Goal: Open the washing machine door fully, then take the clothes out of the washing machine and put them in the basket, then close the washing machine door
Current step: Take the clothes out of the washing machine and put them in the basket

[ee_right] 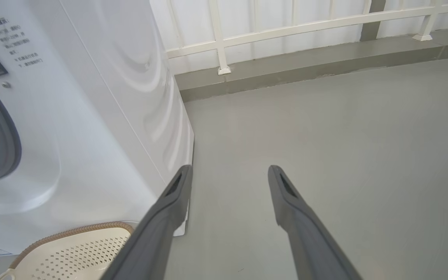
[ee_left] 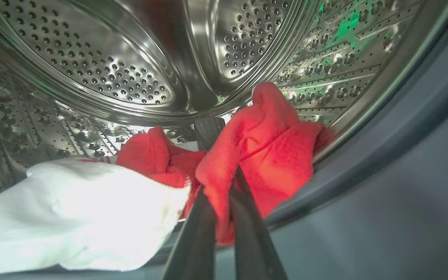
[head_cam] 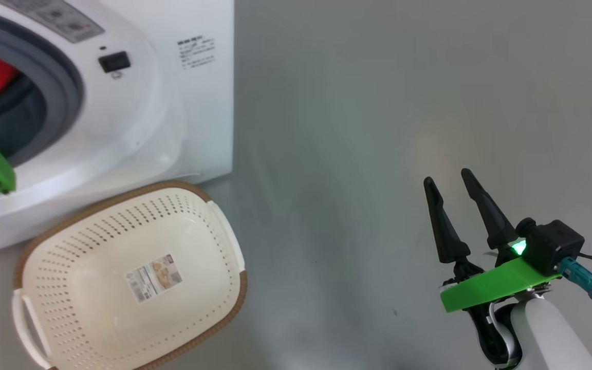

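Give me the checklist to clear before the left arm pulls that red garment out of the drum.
1. Left end effector shut on the red garment: ok, cloth is pinched between the fingers.
2. White garment outside the grip: ok, it lies beside the fingers.
3. Basket in front of the washing machine, mouth up: ok.
4. Right end effector out of the way: ok, open over the floor, apart from the basket.
5. Washing machine door fully open: cannot tell.
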You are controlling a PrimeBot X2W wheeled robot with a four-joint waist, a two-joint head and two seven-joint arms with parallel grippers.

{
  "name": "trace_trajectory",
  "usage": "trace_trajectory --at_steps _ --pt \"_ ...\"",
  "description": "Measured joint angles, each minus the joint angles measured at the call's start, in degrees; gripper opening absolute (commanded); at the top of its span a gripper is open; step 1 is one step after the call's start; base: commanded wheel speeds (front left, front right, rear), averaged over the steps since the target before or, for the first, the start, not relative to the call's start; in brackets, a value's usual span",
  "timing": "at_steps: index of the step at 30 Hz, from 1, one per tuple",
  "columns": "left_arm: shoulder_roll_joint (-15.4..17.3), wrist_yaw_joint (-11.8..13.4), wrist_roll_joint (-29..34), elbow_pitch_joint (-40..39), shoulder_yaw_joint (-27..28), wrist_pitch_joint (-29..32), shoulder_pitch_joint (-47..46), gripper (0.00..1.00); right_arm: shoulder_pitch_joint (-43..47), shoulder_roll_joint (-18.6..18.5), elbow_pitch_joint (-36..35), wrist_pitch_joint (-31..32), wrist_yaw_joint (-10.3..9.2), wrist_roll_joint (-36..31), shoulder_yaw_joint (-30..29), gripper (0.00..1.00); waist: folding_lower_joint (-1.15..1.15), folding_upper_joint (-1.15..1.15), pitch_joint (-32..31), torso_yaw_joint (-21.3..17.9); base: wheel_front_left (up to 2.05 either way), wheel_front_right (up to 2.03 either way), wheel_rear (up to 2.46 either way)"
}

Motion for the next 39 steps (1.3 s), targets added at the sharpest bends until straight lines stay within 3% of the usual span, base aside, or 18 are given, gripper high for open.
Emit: trace_trajectory --at_steps 14,23,27,39 --pt "-7.0 -1.0 -3.4 -15.0 5.3 0.0 16.3 0.0 4.3 0.0 2.0 0.0 0.0 -2.0 -0.9 1.0 0.0 0.0 -7.8 4.5 0.0 0.0 0.0" --pt "-12.6 -1.5 -4.6 -28.7 8.5 0.0 26.1 0.0 6.9 -0.3 2.2 0.0 0.0 -2.4 -2.2 1.0 0.0 0.0 -12.3 8.6 0.0 0.0 0.0" --pt "-14.4 -1.5 -5.6 -36.3 7.0 0.0 30.7 0.0 7.6 -0.5 2.3 0.0 0.0 -2.5 -2.3 1.0 0.0 0.0 -13.9 10.2 0.0 0.0 0.0" --pt "-15.7 -1.5 -5.7 -55.0 3.2 0.0 39.3 0.0 8.9 -0.8 2.1 0.0 0.0 -2.5 -2.5 1.0 0.0 0.0 -15.8 13.5 0.0 0.0 0.0"
